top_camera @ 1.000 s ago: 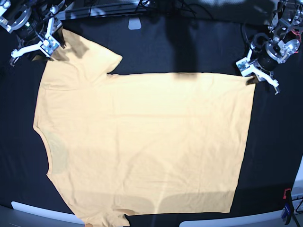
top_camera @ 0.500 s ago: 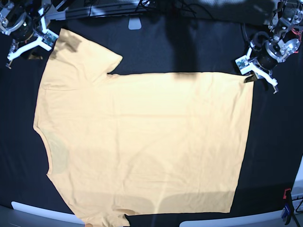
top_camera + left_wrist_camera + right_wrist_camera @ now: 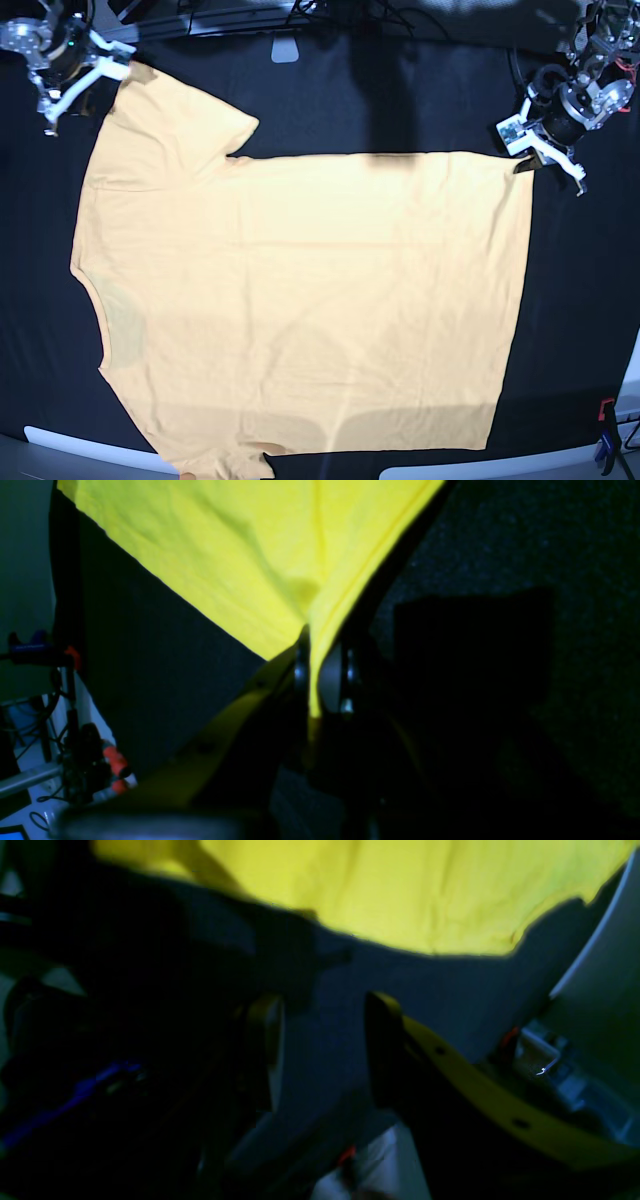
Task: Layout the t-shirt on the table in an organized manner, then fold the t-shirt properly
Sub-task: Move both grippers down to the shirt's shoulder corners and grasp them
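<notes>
The pale yellow-orange t-shirt [image 3: 300,300] lies spread flat on the black table [image 3: 400,110], neckline toward the left edge and hem toward the right. My left gripper [image 3: 528,160] sits at the hem's far right corner. In the left wrist view my left gripper [image 3: 312,670] is shut on the t-shirt [image 3: 250,555], with a fold of fabric pinched between the pads. My right gripper [image 3: 88,88] hovers off the upper sleeve's tip. The right wrist view shows my right gripper [image 3: 325,1050] open with only black cloth between its fingers, and the t-shirt [image 3: 400,890] beyond them.
A small white tab [image 3: 285,48] lies at the table's far edge. A red-and-black clamp [image 3: 605,415] grips the near right corner, and more clamps [image 3: 112,765] show in the left wrist view. Pale rims [image 3: 70,445] line the near edge.
My right gripper has moved down and to the left, off the sleeve tip, leaving the sleeve flat. My left gripper has stayed shut on the hem corner, barely shifting.
</notes>
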`<move>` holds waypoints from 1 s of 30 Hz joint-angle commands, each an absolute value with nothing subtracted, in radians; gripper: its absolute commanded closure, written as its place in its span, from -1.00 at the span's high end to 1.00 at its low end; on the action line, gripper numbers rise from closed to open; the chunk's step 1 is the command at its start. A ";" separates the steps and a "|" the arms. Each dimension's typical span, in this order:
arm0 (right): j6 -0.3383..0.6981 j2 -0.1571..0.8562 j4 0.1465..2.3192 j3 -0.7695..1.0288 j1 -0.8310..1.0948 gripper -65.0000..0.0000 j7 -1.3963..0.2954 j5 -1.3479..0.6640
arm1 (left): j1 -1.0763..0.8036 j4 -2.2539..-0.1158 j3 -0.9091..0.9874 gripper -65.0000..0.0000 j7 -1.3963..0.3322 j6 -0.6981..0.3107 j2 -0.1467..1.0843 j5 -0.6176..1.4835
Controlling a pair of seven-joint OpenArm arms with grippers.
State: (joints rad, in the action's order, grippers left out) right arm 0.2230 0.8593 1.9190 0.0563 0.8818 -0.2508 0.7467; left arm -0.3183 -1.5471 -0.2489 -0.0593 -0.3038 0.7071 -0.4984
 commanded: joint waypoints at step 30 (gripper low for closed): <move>0.225 0.856 1.806 -0.178 0.552 -0.48 -0.244 0.695 | -0.316 -1.555 -0.244 -1.00 -0.081 -0.310 0.721 -0.498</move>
